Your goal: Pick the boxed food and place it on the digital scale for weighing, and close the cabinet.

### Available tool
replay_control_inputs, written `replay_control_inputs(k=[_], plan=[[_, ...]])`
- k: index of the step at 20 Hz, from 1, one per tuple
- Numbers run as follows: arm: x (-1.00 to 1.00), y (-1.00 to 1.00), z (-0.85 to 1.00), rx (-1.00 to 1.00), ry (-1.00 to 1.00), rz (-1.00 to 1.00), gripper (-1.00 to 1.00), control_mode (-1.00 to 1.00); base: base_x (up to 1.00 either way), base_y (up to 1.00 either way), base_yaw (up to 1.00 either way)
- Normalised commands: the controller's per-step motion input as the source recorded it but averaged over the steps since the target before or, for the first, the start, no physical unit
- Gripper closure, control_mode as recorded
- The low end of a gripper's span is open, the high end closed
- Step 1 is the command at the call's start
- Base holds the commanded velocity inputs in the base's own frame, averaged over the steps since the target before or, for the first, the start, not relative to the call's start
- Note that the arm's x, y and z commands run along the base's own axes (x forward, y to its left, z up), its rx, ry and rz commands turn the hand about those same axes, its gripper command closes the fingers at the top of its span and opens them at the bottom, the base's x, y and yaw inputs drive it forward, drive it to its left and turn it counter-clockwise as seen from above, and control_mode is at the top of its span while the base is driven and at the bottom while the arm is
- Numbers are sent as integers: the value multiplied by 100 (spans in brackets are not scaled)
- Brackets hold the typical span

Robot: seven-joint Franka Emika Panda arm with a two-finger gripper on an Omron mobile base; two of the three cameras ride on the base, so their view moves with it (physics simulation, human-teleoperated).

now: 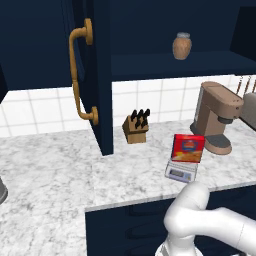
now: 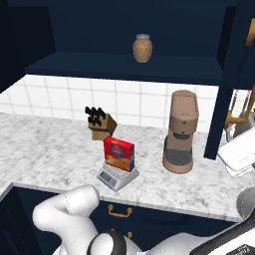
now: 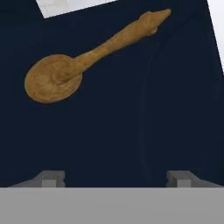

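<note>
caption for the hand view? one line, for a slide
Open gripper faces a navy cabinet door, close to its brass handle.

Boxed food [image 1: 188,148] on digital scale [image 1: 180,173], coffee machine [image 1: 215,117] right.

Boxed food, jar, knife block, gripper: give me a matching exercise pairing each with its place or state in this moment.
Things:
1. boxed food
2. tan jar
3. knife block
4. gripper

Places or states:
A. on the shelf of the open cabinet
B. open, facing a navy door with a brass handle
C. upright on the digital scale
D. on the marble counter by the tiled wall

Pairs: 1-C, 2-A, 3-D, 4-B
</note>
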Motion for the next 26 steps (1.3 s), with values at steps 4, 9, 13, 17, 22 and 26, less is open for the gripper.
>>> replay_control_inputs(k=[4,9,13,17,22,26], plan=[[-13,72,63,-15,50,-17,-100,-100,0,0,0],[-7,100,54,0,6,-17,-100,-100,0,0,0],[67,100,-14,0,16,-22,-100,-100,0,0,0],[83,100,-3,1,6,-20,-100,-100,0,0,0],[68,97,14,0,0,-20,-100,-100,0,0,0],[72,56,1,0,0,-19,-100,-100,0,0,0]])
